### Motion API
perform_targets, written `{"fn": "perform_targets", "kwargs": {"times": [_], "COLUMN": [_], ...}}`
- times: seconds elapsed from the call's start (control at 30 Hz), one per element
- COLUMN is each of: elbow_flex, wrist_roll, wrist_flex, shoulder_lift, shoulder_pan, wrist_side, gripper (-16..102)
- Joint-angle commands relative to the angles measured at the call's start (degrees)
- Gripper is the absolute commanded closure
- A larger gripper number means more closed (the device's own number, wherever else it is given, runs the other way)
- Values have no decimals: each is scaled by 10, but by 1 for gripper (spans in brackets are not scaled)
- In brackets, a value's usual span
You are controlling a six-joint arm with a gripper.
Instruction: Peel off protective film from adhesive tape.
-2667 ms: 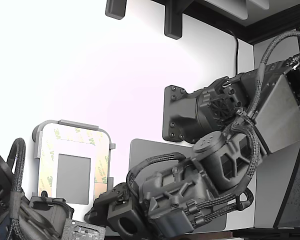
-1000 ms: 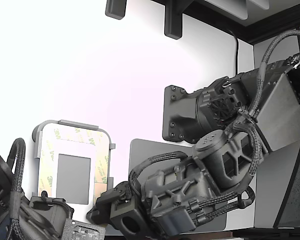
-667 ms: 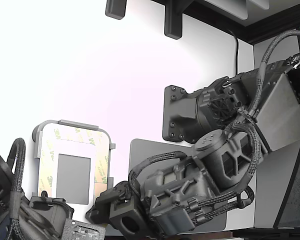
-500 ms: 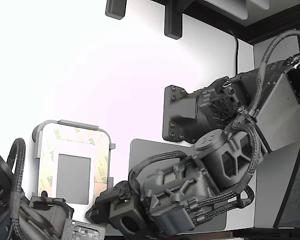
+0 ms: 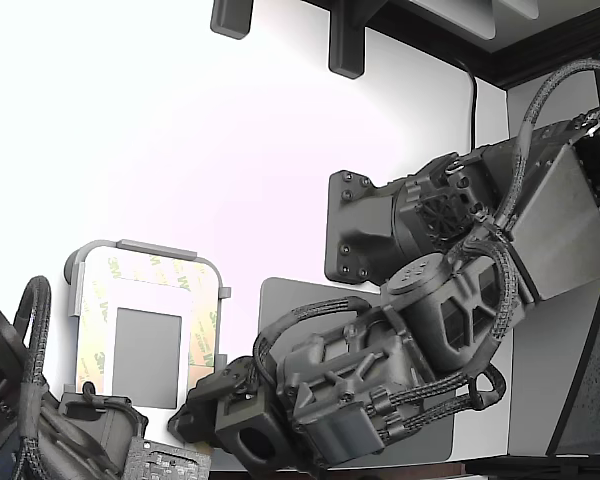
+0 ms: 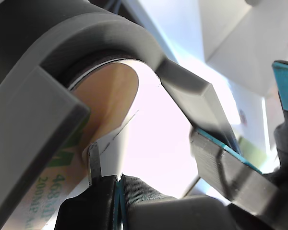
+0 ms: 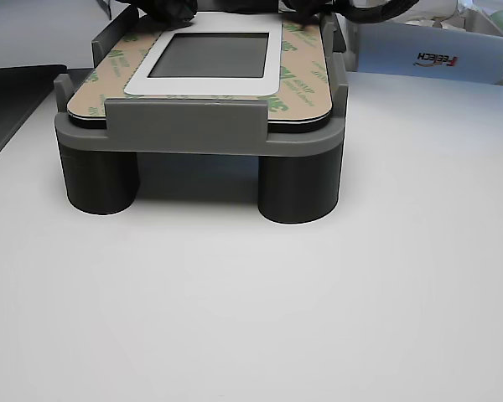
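Grey plastic holder frame [image 7: 201, 126] lifts the adhesive tape [image 7: 306, 79] clear of the worktop [image 7: 251, 301], so its edge is reachable. At one corner of that frame the gripper [image 6: 113, 179] pinches the protective film [image 6: 101, 148] (only a lifted sliver), presumably to start the peel.

A holder frame [image 5: 145, 250] sits at the lower left of the exterior view, tape strips [image 5: 93, 310] lying on it around a small panel [image 5: 147, 357]. The arm [image 5: 380, 370] fills the lower right, its gripper [image 5: 195, 425] at the frame's lower right corner. In the other view, a box [image 7: 427, 50] stands at upper right, behind the frame.
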Motion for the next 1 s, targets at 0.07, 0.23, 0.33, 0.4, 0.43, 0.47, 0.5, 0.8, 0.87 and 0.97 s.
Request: {"fn": "perform_targets", "kwargs": {"times": [0.07, 0.23, 0.33, 0.4, 0.43, 0.47, 0.5, 0.8, 0.87, 0.97], "elbow_flex": [-1, 3, 4, 4, 4, 5, 7, 17, 15, 4], "wrist_roll": [-3, -5, -6, -6, -6, -6, -6, -6, -6, -12], "wrist_flex": [-2, -5, -6, -7, -8, -10, -11, -16, -9, 11], "shoulder_lift": [13, 14, 14, 15, 15, 15, 15, 26, 32, 38], "shoulder_pan": [-13, -15, -16, -16, -16, -16, -16, -18, -20, -25], "wrist_side": [-1, -2, -2, -2, -2, -2, -3, 2, 4, 4], "gripper": [97, 97, 97, 97, 97, 97, 97, 97, 97, 97]}}
